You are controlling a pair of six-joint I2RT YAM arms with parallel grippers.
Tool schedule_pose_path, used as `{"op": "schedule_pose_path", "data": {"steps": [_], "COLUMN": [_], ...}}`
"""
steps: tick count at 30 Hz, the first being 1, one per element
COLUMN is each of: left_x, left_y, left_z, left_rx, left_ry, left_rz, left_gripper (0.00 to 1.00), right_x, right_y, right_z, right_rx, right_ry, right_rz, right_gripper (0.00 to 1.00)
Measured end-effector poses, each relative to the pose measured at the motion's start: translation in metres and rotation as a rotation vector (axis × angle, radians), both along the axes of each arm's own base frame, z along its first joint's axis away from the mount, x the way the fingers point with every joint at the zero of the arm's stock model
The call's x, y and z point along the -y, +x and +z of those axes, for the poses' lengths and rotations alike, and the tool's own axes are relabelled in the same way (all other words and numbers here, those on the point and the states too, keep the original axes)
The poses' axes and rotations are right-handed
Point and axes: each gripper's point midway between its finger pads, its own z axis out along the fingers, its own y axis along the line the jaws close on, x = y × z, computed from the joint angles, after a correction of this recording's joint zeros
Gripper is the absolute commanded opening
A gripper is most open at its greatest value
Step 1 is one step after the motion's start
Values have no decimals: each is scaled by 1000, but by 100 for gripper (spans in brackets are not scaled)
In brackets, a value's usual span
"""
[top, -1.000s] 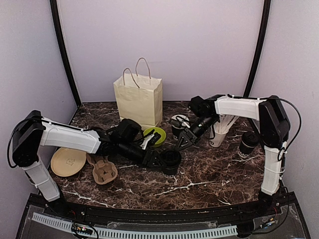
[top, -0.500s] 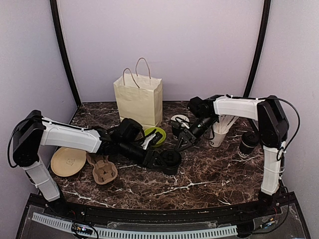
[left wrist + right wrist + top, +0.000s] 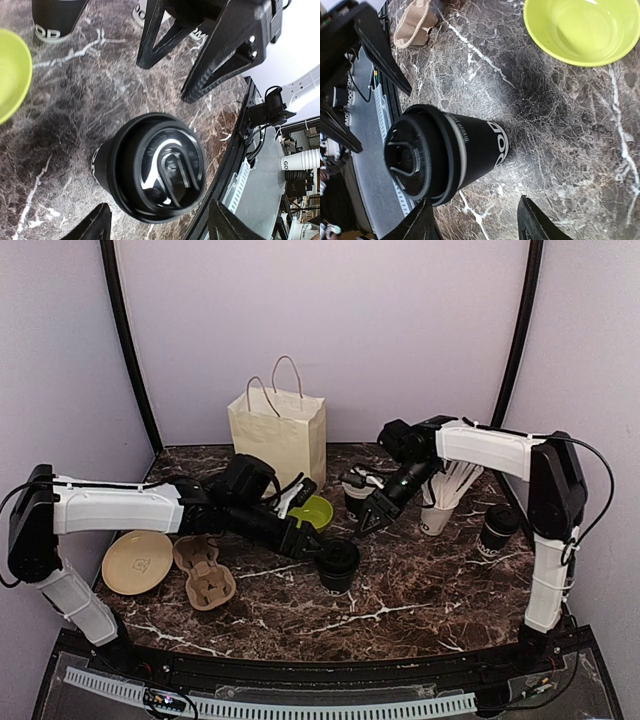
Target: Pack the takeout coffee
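We see the left tool point(image 3: 312, 540) stretched over the middle of the marble table point(image 3: 430, 590), its 2 fingers spread wide and gripping nothing. Directly ahead of it a lidded coffee cup point(image 3: 338, 563) stands upright on the table. In the left wrist view its black lid sits partly between the spread fingertips point(image 3: 102, 222), with bare marble showing on both sides, so we see no contact. The right tool point(image 3: 366, 523) points in from the opposite side, angled down toward the same cup, its fingers also parted and empty, a little short of it. A second coffee cup point(image 3: 354, 498) stands behind the right tool, beside the lime-green bowl point(image 3: 318, 510); the right arm covers part of its top, so we cannot tell whether it carries a lid. A third coffee cup point(image 3: 496, 532), black-lidded, stands well apart at the right side of the table, just right of the white cup point(image 3: 436, 518) holding straws. The cream paper bag point(image 3: 278, 440) stands upright at the back, and the pulp cup carrier point(image 3: 205, 580) and tan plate point(image 3: 137, 562) lie side by side at the left.
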Motion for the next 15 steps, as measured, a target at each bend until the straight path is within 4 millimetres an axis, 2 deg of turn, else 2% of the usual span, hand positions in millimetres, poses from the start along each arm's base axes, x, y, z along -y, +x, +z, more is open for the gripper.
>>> {"op": "schedule_pose_path", "data": {"steps": [3, 6, 11, 15], "left_x": [-1, -5, -12, -14], "left_y": [5, 11, 20, 31], "left_z": [18, 27, 24, 24], "left_rx": [52, 98, 146, 155], "left_ry": [-4, 14, 56, 50], "left_rz": [7, 24, 49, 68], "left_gripper": [69, 69, 69, 66], "right_x": [4, 7, 9, 9], "right_y": [0, 1, -4, -22], "right_z": [13, 24, 29, 24], "right_rx": [48, 97, 165, 270], "right_ry": [3, 10, 10, -32], "right_rz": [5, 11, 50, 117], "right_gripper": [57, 54, 51, 54]}}
